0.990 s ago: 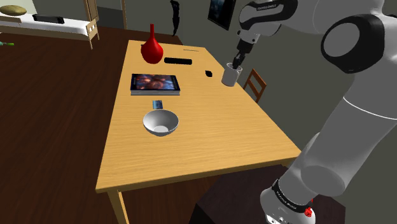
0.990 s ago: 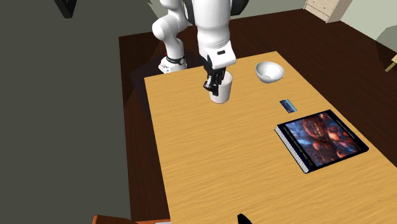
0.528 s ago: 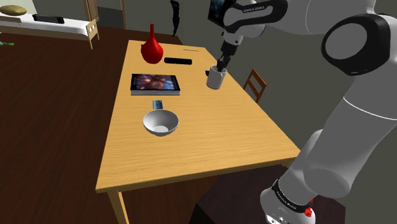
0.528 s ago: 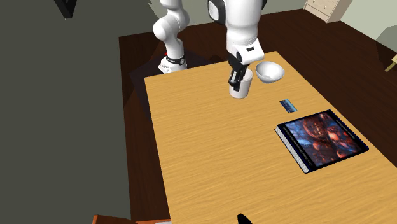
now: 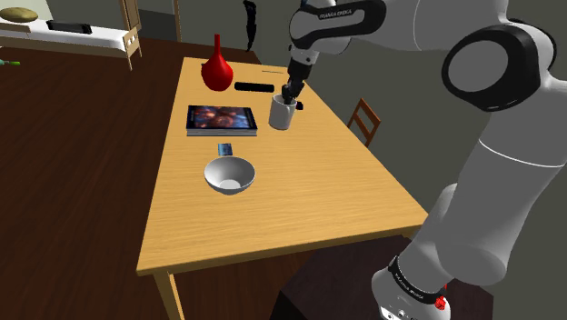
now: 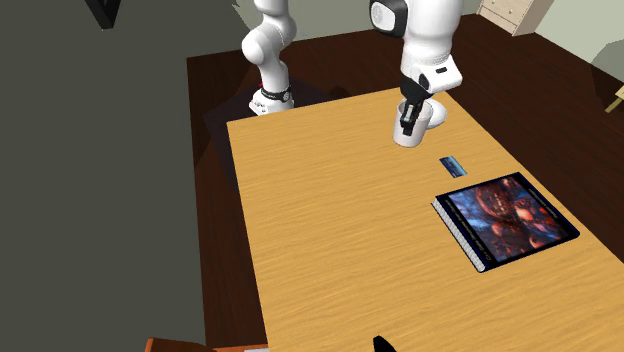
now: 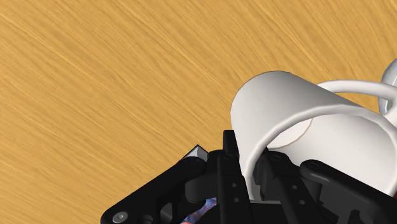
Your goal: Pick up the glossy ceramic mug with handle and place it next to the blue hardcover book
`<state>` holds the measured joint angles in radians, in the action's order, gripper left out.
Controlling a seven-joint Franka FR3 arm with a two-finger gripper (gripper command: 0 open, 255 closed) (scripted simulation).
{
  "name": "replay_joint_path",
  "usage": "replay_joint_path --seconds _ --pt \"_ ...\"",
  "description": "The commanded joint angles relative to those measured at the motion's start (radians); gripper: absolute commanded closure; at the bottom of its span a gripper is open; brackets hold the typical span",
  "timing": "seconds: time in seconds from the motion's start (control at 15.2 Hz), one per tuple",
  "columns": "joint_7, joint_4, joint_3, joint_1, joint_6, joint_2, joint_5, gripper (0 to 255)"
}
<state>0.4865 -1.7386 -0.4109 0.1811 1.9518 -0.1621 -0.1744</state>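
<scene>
Mug [image 5: 282, 115] hangs clamped in my gripper [image 5: 291, 95], book [image 5: 221, 119] at its nine o'clock in the shoulder view; setting down remains.

I count one table [image 5: 300, 191] before me. On it I count one book [image 5: 221, 119], one bowl [image 5: 229, 175], one red vase [image 5: 216, 69], one small blue card [image 5: 225, 149], one long black bar [image 5: 254, 87] and one small black object, a single one of each. Beside the table I count one wooden chair [image 5: 364, 119].
</scene>
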Motion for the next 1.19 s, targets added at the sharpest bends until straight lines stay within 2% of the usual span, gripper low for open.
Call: replay_joint_path --seconds 0.0,0.59,1.12 --pt "-0.037 0.023 0.016 0.02 0.005 -0.025 -0.005 255" --pt "-0.194 0.211 0.083 0.101 -0.011 -0.187 -0.031 255" --pt "-0.327 0.511 0.131 0.15 -0.086 -0.402 -0.054 255"
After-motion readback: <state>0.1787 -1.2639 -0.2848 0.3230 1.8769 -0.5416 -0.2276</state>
